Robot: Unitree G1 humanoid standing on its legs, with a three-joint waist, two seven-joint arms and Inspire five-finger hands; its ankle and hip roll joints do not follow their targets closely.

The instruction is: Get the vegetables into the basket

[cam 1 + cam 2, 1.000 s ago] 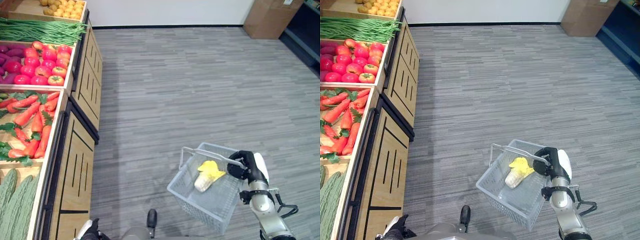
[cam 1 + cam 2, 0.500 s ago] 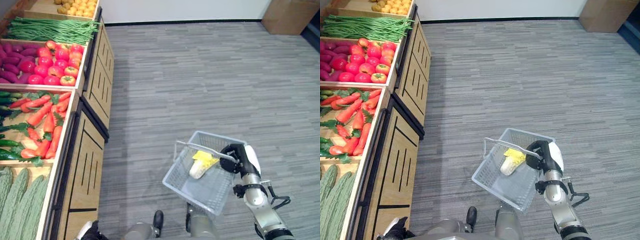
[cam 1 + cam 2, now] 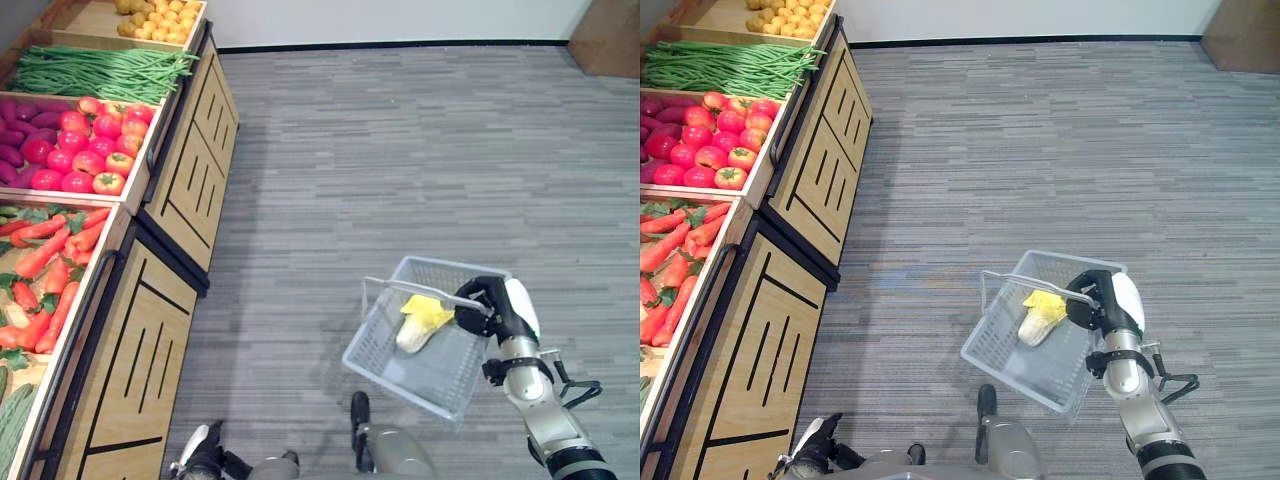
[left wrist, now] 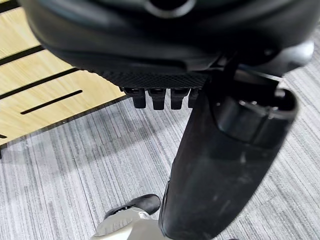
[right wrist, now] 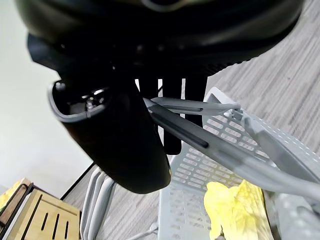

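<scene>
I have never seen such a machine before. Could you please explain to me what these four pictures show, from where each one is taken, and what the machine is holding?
This is a two-legged humanoid robot with two arms. The two wide pictures come from a stereo camera on its head, looking down. The two close pictures come from cameras on its wrists.

The right robot hand is curled round the handle of a grey plastic basket, carried above the grey floor. In the basket lies one pale cabbage with yellow leaves.

The left robot hand shows in its own wrist view with open fingers, holding nothing.

On the robot's left stands a wooden stall with crates of carrots, tomatoes, green beans and potatoes.
</scene>
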